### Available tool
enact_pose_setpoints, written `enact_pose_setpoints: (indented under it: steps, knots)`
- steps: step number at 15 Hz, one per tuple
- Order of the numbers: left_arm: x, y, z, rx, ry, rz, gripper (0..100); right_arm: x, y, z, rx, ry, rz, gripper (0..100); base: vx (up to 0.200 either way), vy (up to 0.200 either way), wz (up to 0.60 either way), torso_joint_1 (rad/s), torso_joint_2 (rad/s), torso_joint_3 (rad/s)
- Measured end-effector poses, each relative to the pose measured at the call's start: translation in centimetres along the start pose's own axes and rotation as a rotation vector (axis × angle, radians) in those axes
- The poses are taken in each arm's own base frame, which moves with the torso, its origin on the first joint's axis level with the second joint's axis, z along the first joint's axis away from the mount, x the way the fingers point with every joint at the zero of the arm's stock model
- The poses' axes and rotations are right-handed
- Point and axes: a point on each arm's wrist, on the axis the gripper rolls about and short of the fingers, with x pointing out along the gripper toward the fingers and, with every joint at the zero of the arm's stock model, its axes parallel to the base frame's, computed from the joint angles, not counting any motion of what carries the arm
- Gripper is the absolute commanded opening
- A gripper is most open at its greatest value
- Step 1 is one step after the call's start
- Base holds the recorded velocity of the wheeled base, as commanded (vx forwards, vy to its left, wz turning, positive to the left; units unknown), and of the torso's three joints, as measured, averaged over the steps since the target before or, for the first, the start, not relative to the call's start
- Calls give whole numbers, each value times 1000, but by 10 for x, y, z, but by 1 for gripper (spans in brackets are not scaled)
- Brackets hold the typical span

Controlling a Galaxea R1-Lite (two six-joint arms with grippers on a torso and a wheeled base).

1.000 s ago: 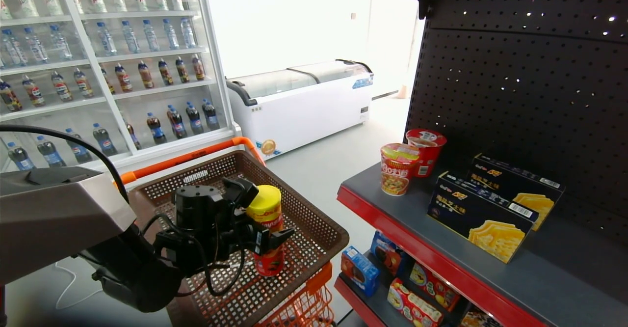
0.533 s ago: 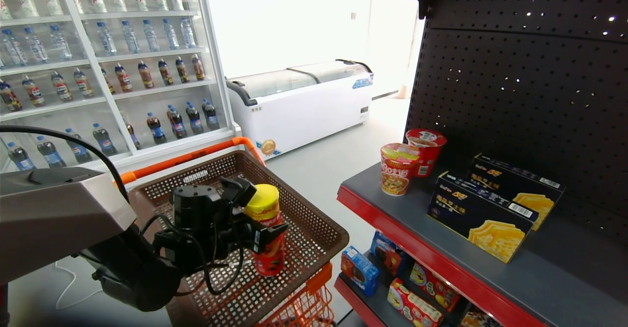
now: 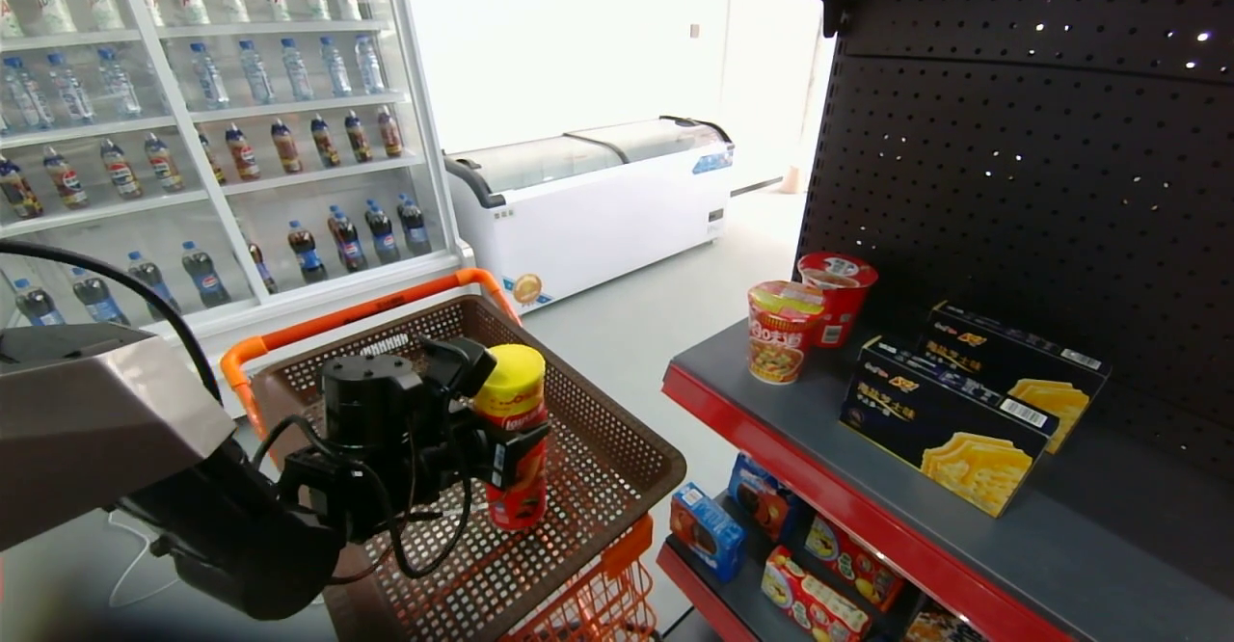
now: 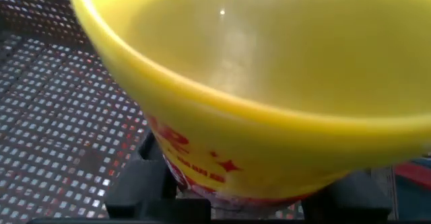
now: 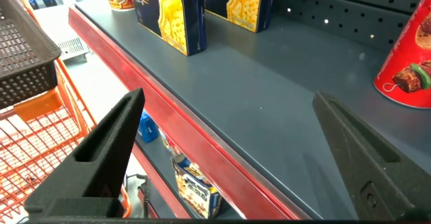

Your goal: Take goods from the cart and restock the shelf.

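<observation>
A red canister (image 3: 516, 473) with a yellow lid hangs upright over the brown mesh cart basket (image 3: 617, 430), and my left gripper (image 3: 501, 411) is shut on it just under the lid. In the left wrist view the yellow lid (image 4: 269, 69) looms close, with the basket mesh (image 4: 60, 116) beneath. The grey shelf (image 3: 771, 411) with a red front edge stands to the right of the cart. My right gripper (image 5: 229, 163) is open and holds nothing, hovering at the front edge of the grey shelf (image 5: 269, 83).
On the shelf stand two cup noodles (image 3: 781, 329) and two dark blue boxes (image 3: 945, 425); a red cup (image 5: 407, 62) stands further along. Packaged snacks (image 3: 709, 526) fill the lower shelf. A drinks fridge (image 3: 193, 121) and a chest freezer (image 3: 588, 199) stand behind the cart.
My left gripper has lifted the canister a little and drawn it slightly to the left over the basket. The goods on the shelf have not moved.
</observation>
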Motion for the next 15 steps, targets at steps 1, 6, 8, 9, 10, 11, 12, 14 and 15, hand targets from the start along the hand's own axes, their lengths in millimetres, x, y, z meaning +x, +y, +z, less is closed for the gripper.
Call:
enact_pose_setpoints:
  steps: [1, 6, 8, 9, 10, 11, 12, 14, 15]
  knots:
    - [-8, -2, 6, 8, -6, 21, 0, 0, 0, 0, 0, 0, 0, 100, 0, 0, 0, 0, 0, 0]
    - [-68, -19, 40, -5, -22, 21, 0, 0, 0, 0, 0, 0, 0, 100, 0, 0, 0, 0, 0, 0]
    - [-99, -25, 53, -24, -24, 19, 0, 0, 0, 0, 0, 0, 0, 100, 0, 0, 0, 0, 0, 0]
    - [-115, -28, 57, -33, -25, 18, 0, 0, 0, 0, 0, 0, 0, 100, 0, 0, 0, 0, 0, 0]
    - [-132, -31, 60, -39, -24, 19, 0, 0, 0, 0, 0, 0, 0, 100, 0, 0, 0, 0, 0, 0]
    - [-151, -34, 60, -45, -20, 19, 0, 0, 0, 0, 0, 0, 0, 100, 0, 0, 0, 0, 0, 0]
    - [-164, -37, 59, -55, -8, 20, 0, 0, 0, 0, 0, 0, 0, 100, 0, 0, 0, 0, 0, 0]
    - [-197, -43, 53, -84, 14, 27, 0, 0, 0, 0, 0, 0, 0, 100, 0, 0, 0, 0, 0, 0]
    - [-212, -45, 49, -95, 19, 30, 0, 0, 0, 0, 0, 0, 0, 100, 0, 0, 0, 0, 0, 0]
